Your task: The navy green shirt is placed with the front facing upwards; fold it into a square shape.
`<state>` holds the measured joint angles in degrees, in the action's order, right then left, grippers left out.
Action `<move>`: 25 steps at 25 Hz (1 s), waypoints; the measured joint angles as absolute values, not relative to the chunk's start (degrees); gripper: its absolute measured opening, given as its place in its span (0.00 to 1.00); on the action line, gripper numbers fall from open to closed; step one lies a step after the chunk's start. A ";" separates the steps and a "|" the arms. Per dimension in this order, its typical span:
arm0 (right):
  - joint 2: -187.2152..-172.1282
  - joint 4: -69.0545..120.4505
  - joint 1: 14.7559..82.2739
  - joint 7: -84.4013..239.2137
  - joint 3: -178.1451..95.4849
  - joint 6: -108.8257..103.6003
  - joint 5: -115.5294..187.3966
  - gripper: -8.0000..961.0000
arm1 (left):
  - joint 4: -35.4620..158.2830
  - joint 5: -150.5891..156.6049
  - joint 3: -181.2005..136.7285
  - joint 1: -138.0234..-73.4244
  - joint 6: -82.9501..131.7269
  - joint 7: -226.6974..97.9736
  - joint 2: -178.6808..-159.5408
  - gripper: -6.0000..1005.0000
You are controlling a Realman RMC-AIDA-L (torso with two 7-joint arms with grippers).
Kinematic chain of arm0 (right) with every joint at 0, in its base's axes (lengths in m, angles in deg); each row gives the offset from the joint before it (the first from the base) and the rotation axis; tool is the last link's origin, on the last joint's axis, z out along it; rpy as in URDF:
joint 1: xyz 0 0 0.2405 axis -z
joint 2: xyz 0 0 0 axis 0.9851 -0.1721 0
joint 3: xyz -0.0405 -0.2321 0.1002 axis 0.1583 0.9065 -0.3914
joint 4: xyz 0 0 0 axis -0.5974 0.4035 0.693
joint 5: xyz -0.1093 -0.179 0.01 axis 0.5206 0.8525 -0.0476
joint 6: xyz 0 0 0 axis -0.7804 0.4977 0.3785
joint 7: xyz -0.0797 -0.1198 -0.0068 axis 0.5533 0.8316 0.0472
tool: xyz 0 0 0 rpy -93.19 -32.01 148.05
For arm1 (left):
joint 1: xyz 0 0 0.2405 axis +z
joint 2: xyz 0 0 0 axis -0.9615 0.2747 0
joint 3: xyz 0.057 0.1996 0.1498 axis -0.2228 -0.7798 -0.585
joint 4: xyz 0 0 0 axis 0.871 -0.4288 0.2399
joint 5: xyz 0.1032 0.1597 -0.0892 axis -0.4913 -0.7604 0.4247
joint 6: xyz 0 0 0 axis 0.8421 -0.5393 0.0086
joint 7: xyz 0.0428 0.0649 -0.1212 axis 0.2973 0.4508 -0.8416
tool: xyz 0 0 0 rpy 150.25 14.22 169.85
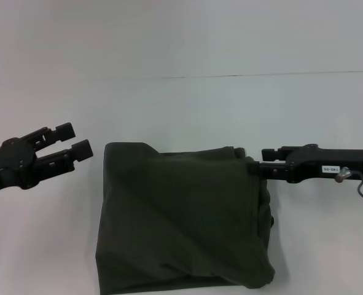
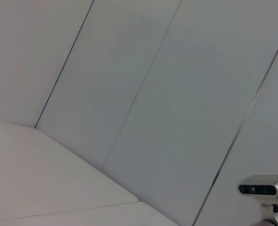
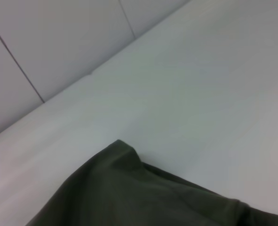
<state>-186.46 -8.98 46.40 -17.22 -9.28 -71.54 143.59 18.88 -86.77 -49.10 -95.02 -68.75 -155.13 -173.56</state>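
Note:
The navy green shirt [image 1: 181, 221] lies folded into a rough square on the white table [image 1: 181, 110], near its front edge. Only plain green cloth shows; the lettering is hidden. My left gripper [image 1: 74, 140] is open and empty, held just left of the shirt's far left corner. My right gripper [image 1: 262, 165] is at the shirt's far right corner, right at the cloth's edge. The right wrist view shows a corner of the shirt [image 3: 129, 193] on the table. The left wrist view shows no shirt.
A wall with panel seams [image 2: 143, 89] stands behind the table. A small grey camera [image 2: 263, 188] shows in the left wrist view. White table surface lies beyond the shirt and to both sides of it.

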 joint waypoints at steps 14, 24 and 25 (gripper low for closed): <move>-186.48 -3.08 43.12 -18.11 -3.21 -61.81 143.73 0.69 | 19.33 -86.78 -49.05 -96.07 -68.60 -155.09 -173.68 0.87; -186.65 -2.92 42.47 -18.66 -0.69 -60.42 143.57 0.61 | 19.50 -86.72 -49.01 -96.34 -68.62 -155.09 -173.72 0.87; -186.65 -3.14 42.47 -18.48 -0.65 -60.41 143.56 0.58 | 19.50 -86.71 -49.02 -96.36 -68.62 -155.09 -173.74 0.87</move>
<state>-186.65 -3.14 42.47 -18.48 -0.65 -60.41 143.56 19.50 -86.71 -49.02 -96.36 -68.62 -155.09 -173.74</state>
